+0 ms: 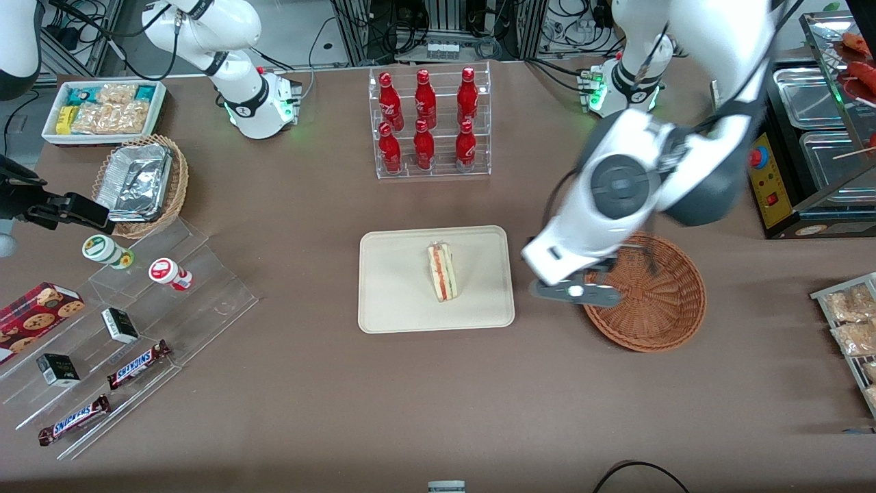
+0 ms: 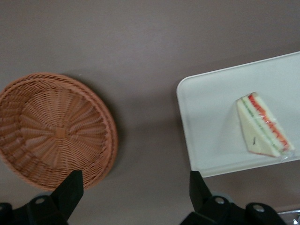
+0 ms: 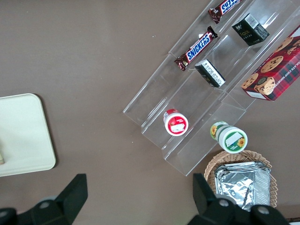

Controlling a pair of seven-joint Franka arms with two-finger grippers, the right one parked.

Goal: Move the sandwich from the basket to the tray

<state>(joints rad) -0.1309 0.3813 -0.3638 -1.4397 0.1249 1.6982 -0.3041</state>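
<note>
Brown matte table (image 1: 308, 411) fills the front view; cable clutter and metal racks along its edge farthest from the camera, steel food pans at the working arm's end.

Triangular white-bread sandwich w/ red-orange and green filling (image 1: 443, 271) stands on edge on the cream-beige rectangular tray (image 1: 390, 301), near its middle, cut side up. Round reddish-brown wicker basket (image 1: 657, 308) sits beside the tray toward the working arm's end, apart from it, nothing in it.

Left gripper (image 2: 136, 190) hangs above bare table between basket and tray; fingers (image 2: 70, 190) spread wide, holding nothing.

Hidden/cut: arm covers part of the basket rim in front view; wrist view cuts the tray's edge. Clear rack of red bottles (image 1: 429, 123) farther from the camera than the tray.
</note>
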